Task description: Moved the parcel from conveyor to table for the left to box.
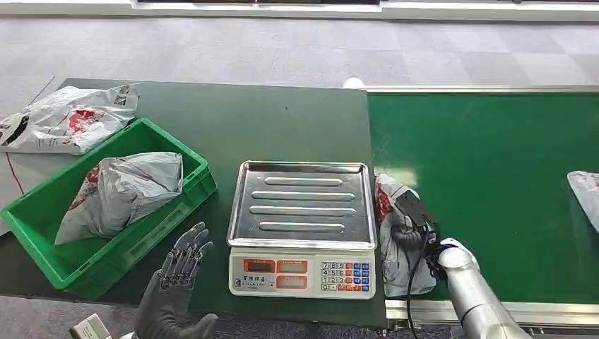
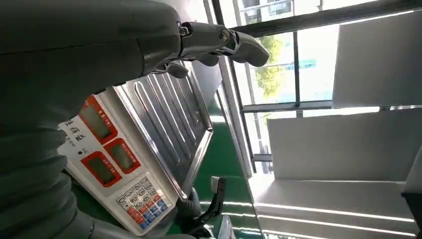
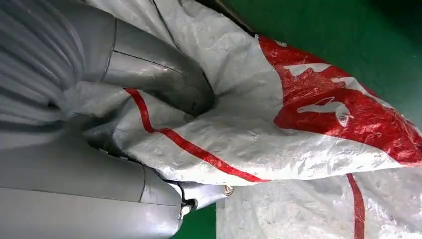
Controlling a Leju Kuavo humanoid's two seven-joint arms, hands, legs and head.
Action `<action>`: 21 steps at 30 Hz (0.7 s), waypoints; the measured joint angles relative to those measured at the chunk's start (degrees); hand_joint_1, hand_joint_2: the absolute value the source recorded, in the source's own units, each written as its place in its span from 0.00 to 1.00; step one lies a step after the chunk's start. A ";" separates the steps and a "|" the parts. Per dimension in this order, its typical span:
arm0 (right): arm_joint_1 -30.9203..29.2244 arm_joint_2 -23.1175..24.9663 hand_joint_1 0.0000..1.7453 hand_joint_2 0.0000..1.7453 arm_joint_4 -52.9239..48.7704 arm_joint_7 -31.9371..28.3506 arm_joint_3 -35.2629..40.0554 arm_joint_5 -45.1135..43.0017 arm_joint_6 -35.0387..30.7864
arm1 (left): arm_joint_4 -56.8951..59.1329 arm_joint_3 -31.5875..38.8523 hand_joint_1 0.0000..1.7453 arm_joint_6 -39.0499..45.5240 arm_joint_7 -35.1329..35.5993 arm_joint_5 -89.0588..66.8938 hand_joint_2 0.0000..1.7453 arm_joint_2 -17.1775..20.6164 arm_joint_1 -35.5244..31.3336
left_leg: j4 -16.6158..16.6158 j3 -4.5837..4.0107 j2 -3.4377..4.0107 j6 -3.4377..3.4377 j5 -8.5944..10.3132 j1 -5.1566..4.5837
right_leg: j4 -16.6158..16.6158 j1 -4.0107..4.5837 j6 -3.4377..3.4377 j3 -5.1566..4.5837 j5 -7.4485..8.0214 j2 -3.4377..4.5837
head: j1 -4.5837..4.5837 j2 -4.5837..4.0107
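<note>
A grey parcel bag with red print [image 1: 393,233] lies on the green conveyor [image 1: 494,183] right beside the scale. My right hand [image 1: 413,222] grips it; in the right wrist view the thumb [image 3: 164,74] presses into the crumpled bag [image 3: 298,129] and fingers close under it. My left hand [image 1: 176,282] is raised in front of the table's near edge, fingers spread, holding nothing. In the left wrist view its fingers [image 2: 219,42] stretch above the scale. The green box [image 1: 106,212] on the table's left holds another grey parcel [image 1: 123,191].
A scale with a steel pan [image 1: 302,205] stands at the table's front, between box and conveyor. Another parcel [image 1: 67,119] lies at the table's far left corner. A further parcel [image 1: 586,194] shows at the conveyor's right edge.
</note>
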 measured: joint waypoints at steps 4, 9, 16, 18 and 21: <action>0.01 0.07 1.00 1.00 0.07 0.00 0.02 -0.02 0.02 | -0.02 0.00 0.00 0.00 0.00 0.00 1.00 0.00 0.01 | 0.00 0.00 -0.01 0.00 0.00 0.00 | 0.00 0.00 0.00 0.00 0.00 -0.02 | 0.00 0.00; 0.02 0.15 1.00 1.00 0.09 0.00 0.04 -0.02 0.04 | -0.02 0.00 0.00 0.00 0.00 0.00 1.00 0.00 0.01 | 0.00 0.00 -0.01 0.00 0.00 0.00 | 0.00 0.00 0.00 0.00 0.00 -0.02 | 0.00 0.00; 0.04 0.28 1.00 1.00 0.13 0.02 0.07 -0.02 0.04 | -0.02 0.00 0.00 0.00 0.00 0.00 1.00 0.00 0.02 | 0.00 -0.01 -0.01 0.00 0.00 0.00 | 0.00 0.00 0.00 -0.01 0.00 -0.02 | 0.00 0.00; 0.04 0.31 1.00 1.00 0.15 0.02 0.09 -0.02 0.04 | -0.02 0.00 0.00 0.00 0.00 0.00 1.00 0.00 0.02 | 0.00 -0.01 -0.01 0.00 0.00 0.00 | 0.00 0.00 0.00 -0.01 0.00 -0.02 | 0.00 0.00; 0.03 0.31 1.00 1.00 0.37 0.00 0.15 -0.02 0.04 | -0.02 0.00 0.00 0.00 0.00 0.00 1.00 0.00 0.02 | 0.00 0.00 -0.01 0.00 0.00 0.00 | 0.00 0.00 0.00 0.00 0.00 -0.02 | 0.00 0.00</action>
